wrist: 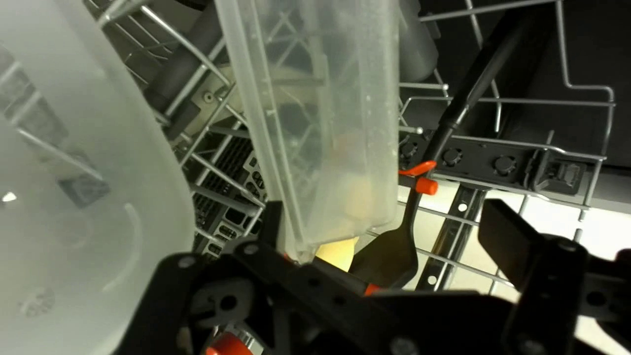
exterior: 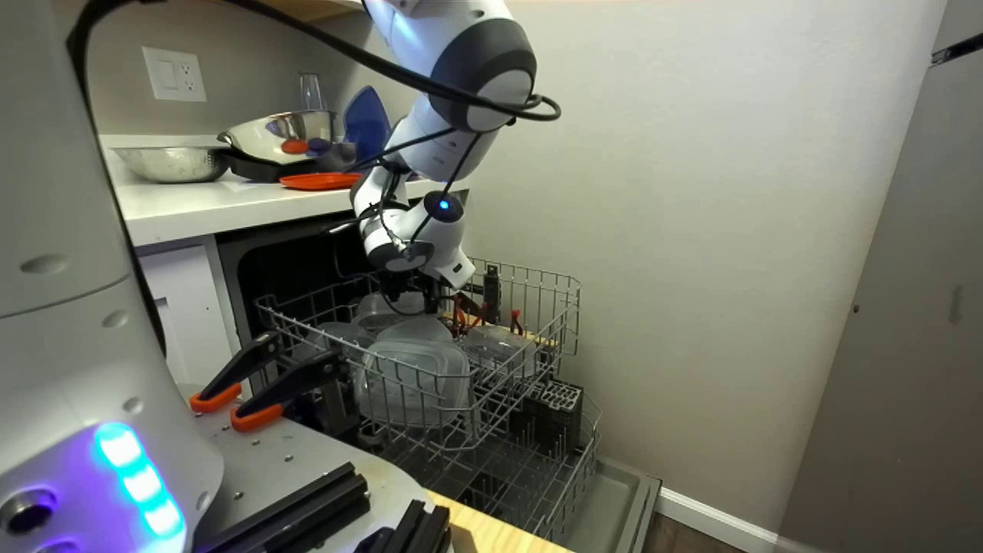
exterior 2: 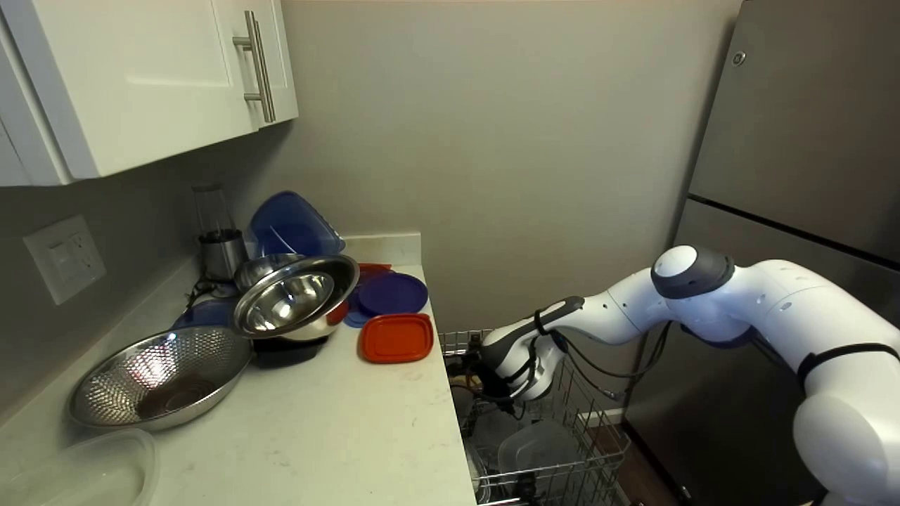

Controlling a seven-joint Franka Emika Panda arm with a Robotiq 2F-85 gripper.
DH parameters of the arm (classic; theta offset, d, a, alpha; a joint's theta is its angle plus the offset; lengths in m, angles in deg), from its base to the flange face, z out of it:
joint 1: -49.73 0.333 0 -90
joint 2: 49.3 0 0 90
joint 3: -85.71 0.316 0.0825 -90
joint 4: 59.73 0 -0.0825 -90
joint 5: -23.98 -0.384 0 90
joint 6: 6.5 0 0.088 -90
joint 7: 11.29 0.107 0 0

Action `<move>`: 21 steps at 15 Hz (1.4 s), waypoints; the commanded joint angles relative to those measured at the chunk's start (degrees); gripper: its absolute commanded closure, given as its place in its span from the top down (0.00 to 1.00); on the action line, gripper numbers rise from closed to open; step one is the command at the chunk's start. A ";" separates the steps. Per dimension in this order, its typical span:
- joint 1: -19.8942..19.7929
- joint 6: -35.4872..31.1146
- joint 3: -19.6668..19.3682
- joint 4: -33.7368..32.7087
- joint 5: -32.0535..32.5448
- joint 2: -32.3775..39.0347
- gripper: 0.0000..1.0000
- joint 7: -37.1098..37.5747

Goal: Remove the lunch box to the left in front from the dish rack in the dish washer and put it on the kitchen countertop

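Gripper (wrist: 387, 229) empty, jaws spread wide, down at the rack. In the wrist view one finger stands right by the near end of what I take for the lunch box (wrist: 323, 123), a narrow rectangular thing of cloudy plastic; touching or just short of it, cannot tell. The other finger is well apart, past a black spatula (wrist: 389, 256). Box lies in the dish rack (wrist: 522, 101), its length running away from the hand. Which way up, hard to read through the plastic.

Step in hand, my judgement: lining up the grasp. Best to shift so that a wall of the box sits well inside the jaws, one finger each side, spatula outside them; closing as they stand risks nipping its blade too. Take a good depth of wall, not the corner. Close gently: the plastic looks thin, probably flexes, and slips if wet.

Larger round-sided tub (wrist: 88, 207) beside it, wires between. Lift straight up first, so nothing drags or hooks on the tines.

Farther: rack stands out from the dish washer (exterior: 284, 265), below counter level. Arm (exterior 2: 612, 316) reaches over it in both exterior views. Raise the box well past the edge before swinging across.

Farthest: kitchen countertop (exterior 2: 351, 436), white, red lid (exterior 2: 397, 339) near its edge, perforated bowl (exterior 2: 165, 383) farther in. Set down between those two; let go only once the base rests flat.
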State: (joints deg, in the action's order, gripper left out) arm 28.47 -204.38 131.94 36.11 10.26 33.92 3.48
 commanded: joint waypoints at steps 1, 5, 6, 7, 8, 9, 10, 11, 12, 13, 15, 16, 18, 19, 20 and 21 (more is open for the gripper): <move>-4.49 0.09 2.43 4.93 4.09 0.86 1.00 1.68; -5.59 0.08 2.50 6.61 5.04 1.36 1.00 1.88; -5.37 0.09 2.07 7.01 4.86 1.29 1.00 1.86; -4.50 0.12 1.23 7.63 3.97 0.46 1.00 2.19; -4.03 0.12 0.80 8.18 3.41 -0.31 1.00 2.42; -2.98 0.12 -0.16 9.17 2.18 -1.97 1.00 2.92; -2.48 0.12 -0.61 9.74 1.57 -2.79 1.00 3.24; -1.79 0.12 -1.29 10.92 0.67 -4.00 1.00 3.75; -1.49 0.12 -1.60 11.88 0.34 -4.67 1.00 4.13; -1.10 0.13 -1.94 13.07 0.06 -5.34 1.00 4.61; -1.10 0.58 -1.84 14.65 0.44 -5.94 1.00 5.12; -1.01 0.66 -1.84 15.19 0.69 -6.06 1.00 5.26; -1.01 0.62 -1.74 15.95 1.18 -5.88 1.00 5.38; -1.07 0.20 -1.66 16.09 1.44 -5.46 1.00 5.31; -1.03 0.13 -1.66 15.73 1.49 -5.28 1.00 5.36; -1.47 0.13 -1.19 14.79 2.06 -4.62 1.00 5.19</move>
State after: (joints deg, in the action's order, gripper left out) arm 27.69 -204.38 130.73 49.47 12.26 30.79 6.76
